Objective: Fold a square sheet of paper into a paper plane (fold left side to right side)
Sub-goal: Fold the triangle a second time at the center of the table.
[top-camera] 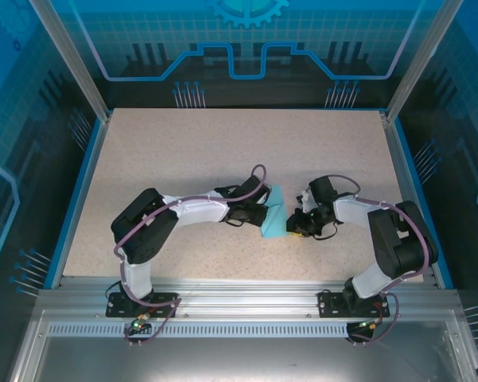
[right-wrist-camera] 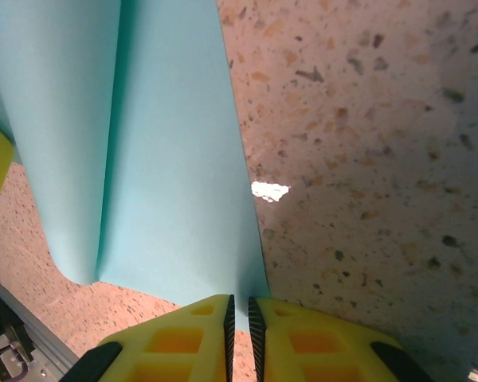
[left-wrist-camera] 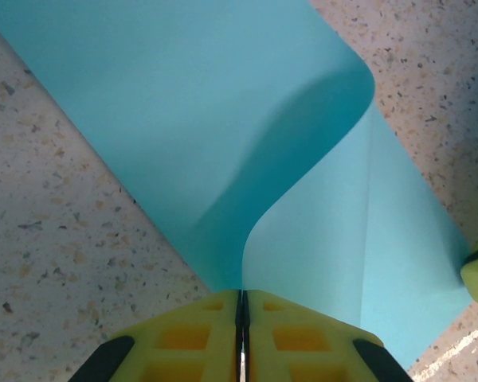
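At the bottom of the left wrist view, our left tool (left-wrist-camera: pixel 241 301) is clenched on the near edge of the square sheet of paper (left-wrist-camera: pixel 223 119). A flap rises from the pinch and rolls over softly toward the upper right of the frame. At the bottom of the right wrist view, our right tool (right-wrist-camera: pixel 239 309) looks clamped on the opposite edge, its jaws almost together with paper between them. From overhead, the paper sits between the two tools, just below the middle of the bench (top-camera: pixel 223 143).

To fold well, we judge that we should carry the lifted flap across low and level while the right tool holds its edge down. We should match the edges first and flatten the roll into a crease only after that. Pulling the tools apart could tear or skew the paper.

The far corners are cut off at the top of both wrist frames. From overhead the tools cover much of the paper. We cannot tell whether the faint line at the lower right of the left wrist view is a finished crease.
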Robot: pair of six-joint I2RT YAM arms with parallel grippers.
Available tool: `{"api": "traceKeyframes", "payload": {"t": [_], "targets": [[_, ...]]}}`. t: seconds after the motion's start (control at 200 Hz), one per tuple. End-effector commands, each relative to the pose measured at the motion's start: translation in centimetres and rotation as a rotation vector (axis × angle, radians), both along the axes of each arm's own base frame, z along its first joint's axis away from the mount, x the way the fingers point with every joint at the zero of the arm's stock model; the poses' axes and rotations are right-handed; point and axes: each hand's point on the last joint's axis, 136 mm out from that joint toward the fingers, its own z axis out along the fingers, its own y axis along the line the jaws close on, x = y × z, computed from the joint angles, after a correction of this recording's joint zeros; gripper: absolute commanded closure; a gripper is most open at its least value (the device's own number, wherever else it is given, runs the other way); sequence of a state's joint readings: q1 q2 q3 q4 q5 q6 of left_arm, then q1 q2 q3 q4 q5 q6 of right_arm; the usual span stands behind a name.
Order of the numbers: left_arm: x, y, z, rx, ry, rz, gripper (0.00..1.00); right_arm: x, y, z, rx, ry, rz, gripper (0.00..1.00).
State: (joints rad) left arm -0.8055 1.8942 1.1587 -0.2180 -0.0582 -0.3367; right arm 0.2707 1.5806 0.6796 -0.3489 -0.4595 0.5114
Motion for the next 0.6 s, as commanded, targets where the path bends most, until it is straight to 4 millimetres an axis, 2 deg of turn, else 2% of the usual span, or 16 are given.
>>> {"api": "traceKeyframes", "payload": {"t": [0.0, 0.595], "targets": [[1.1, -0.7, 0.5, -0.018, -0.022, -0.01, 0.88, -1.6, -0.4, -1.7, -0.07, 0.059, 0.033, 0.83], [1.0, -0.7, -1.0, 0.001, 0.008, -0.011, 0.87, -1.7, -0.4, -1.8, -0.073, 0.067, 0.039, 0.83]]}}
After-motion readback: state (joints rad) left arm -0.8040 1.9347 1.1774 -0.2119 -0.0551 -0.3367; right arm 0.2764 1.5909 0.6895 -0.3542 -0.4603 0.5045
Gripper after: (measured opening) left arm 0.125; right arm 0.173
